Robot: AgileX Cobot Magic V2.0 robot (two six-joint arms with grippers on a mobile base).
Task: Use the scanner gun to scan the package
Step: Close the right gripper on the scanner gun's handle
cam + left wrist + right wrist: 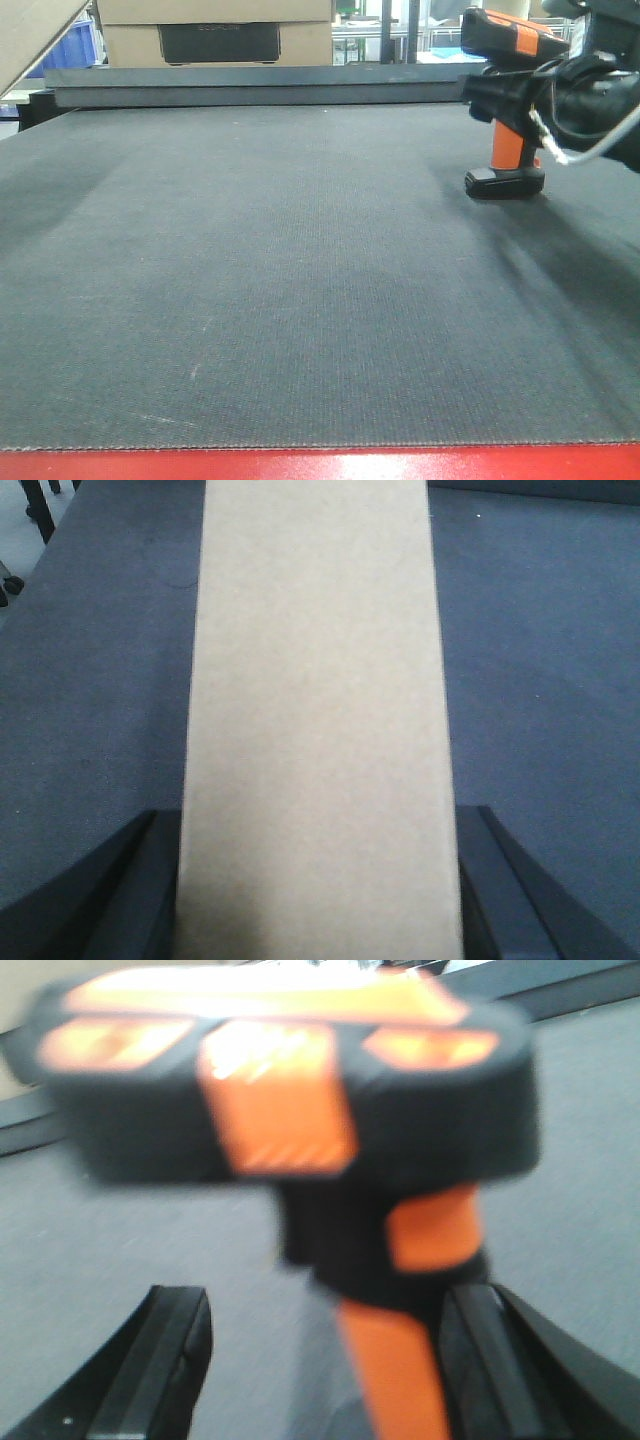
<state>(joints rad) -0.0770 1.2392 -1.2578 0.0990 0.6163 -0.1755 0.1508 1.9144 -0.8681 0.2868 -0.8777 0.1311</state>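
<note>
The package (318, 680), a plain brown cardboard box, fills the middle of the left wrist view. My left gripper (318, 825) is shut on it, with a dark finger pressed against each long side. One corner of the package (35, 35) shows at the top left of the front view, above the mat. The orange and black scanner gun (505, 150) stands on its flat base at the right rear of the mat. My right gripper (325, 1300) is open around the gun's orange handle (395, 1380). The handle lies close to the right finger (480, 1360) and apart from the left one.
Larger cardboard boxes (215, 40) with a dark panel stand behind a raised dark ledge (250, 85) at the back. The dark grey mat (280, 300) ends at a red front edge (320, 465). A white cable (560, 150) loops off the right arm.
</note>
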